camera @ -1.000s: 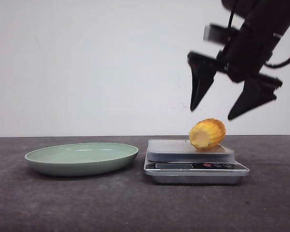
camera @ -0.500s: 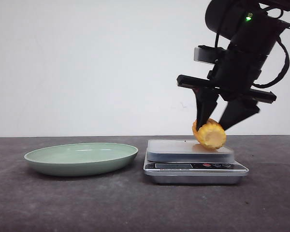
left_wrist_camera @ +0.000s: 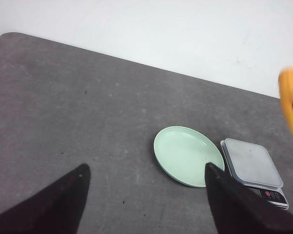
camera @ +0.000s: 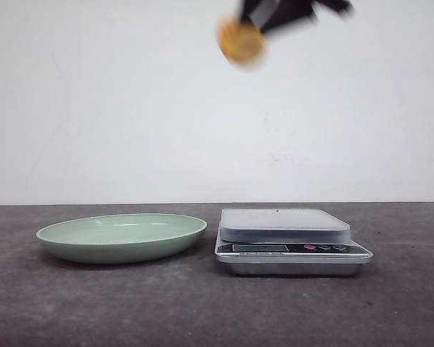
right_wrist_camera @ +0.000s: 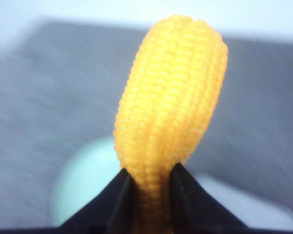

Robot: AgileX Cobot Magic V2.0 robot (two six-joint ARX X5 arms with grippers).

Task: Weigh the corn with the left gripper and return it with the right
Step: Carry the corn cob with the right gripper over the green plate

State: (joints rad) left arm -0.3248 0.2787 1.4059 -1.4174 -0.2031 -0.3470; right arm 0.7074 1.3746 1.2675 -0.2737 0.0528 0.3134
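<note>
High above the dark grey bench [camera: 94, 303], the right gripper [right_wrist_camera: 147, 195] has its black fingers [right_wrist_camera: 115, 200] clamped on the stubby yellow corn cob [camera: 240, 41]. Below sit the pale green plate [camera: 121, 236] and silver kitchen scale [camera: 289, 238], side by side. The left gripper [left_wrist_camera: 146, 192] hangs fingers apart, holding nothing.

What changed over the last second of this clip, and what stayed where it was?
The right end effector came down over the corn on the scale, closed on it and lifted it high, up and toward the plate side. The scale platform is now bare. Plate and scale have not moved. The left end effector hangs open, well above the table, holding nothing.
</note>
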